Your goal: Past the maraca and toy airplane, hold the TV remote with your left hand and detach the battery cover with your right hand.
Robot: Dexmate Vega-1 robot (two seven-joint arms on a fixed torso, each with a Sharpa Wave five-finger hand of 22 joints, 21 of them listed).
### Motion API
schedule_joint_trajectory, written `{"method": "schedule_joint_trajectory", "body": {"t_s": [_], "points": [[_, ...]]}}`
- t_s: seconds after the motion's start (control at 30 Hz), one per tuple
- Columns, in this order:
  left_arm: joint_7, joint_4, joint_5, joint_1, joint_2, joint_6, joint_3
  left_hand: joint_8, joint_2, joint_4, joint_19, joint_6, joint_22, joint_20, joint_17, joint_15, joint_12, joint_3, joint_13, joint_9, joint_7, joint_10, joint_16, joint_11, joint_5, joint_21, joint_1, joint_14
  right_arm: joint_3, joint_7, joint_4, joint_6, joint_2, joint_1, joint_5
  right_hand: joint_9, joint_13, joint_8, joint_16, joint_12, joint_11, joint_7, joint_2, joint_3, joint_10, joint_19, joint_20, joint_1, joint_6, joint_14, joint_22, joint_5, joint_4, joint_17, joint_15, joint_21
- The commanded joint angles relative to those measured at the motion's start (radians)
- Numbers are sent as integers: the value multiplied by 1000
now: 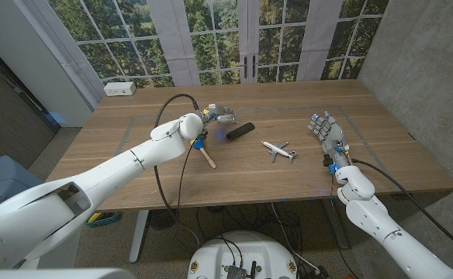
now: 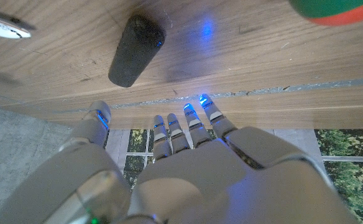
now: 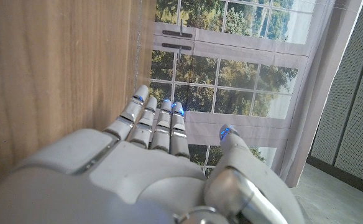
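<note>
Left to right in the head view: the left hand [image 1: 220, 116] reaches over the far half of the wooden table [image 1: 141, 182], fingers spread and holding nothing, just beside the black TV remote [image 1: 240, 130]; the maraca [image 1: 204, 149], its stick pointing toward the robot, lies partly under the left forearm, and the toy airplane [image 1: 278, 149] sits near the table's middle. The right hand [image 1: 328, 136] stands at the right side, fingers extended and empty, well apart from the remote. The step in hand appears to be the left-hand approach: next, that hand must close on the remote, seen untouched beyond its fingertips [image 2: 203, 104] in the left wrist view, before the right hand crosses to the battery cover, which is not discernible.
</note>
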Motion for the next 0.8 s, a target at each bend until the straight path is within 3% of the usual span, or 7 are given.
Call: {"method": "schedule_joint_trajectory", "body": {"t_s": [0.03, 0.37, 0.43, 0.8], "points": [[-43, -18, 72, -26, -5, 78, 43, 13, -5, 3, 24, 24, 3, 0, 6, -60, 6, -4, 6, 4, -2, 18, 2, -1, -2, -2, 26, 18, 3, 9, 6, 11, 4, 2, 5, 4, 3, 3, 7, 4, -2, -3, 0, 3, 13, 3, 0, -2, 7, 8, 3, -1, -4, 2, 2, -8], [-80, -21, 142, -56, -11, 108, 93, 31, -21, 1, 73, 80, 3, -10, 6, -69, 14, -14, 8, 8, 2, 76, 14, -10, -1, 2, 81, 75, 6, 20, 12, 24, 9, -4, 12, 4, 6, 4, 11, 8, 4, 0, 1, 0, 21, 7, 2, -13, 12, 13, 4, -1, 1, 4, 4, -13], [-110, -6, 146, -77, 7, 31, 110, 32, -25, -1, 80, 83, 3, -12, 6, -69, 15, -14, 9, 8, 1, 86, 13, -15, 0, 2, 94, 79, 7, 20, 13, 27, 10, -5, 13, 4, 6, 4, 11, 8, 4, 1, 1, 0, 22, 7, 3, -15, 12, 13, 4, -1, 1, 5, 3, -14], [-178, -1, 229, -94, -26, 96, 144, 42, -54, -2, 127, 109, 3, -17, 6, -73, 12, -21, 10, 9, -1, 110, 14, -16, -2, 7, 156, 106, 15, 18, 8, 39, 9, -21, 16, 5, 10, 4, 16, 11, 10, 4, 0, -2, 28, 11, 4, -28, 16, 18, 4, -1, 5, 8, 4, -23]]}}
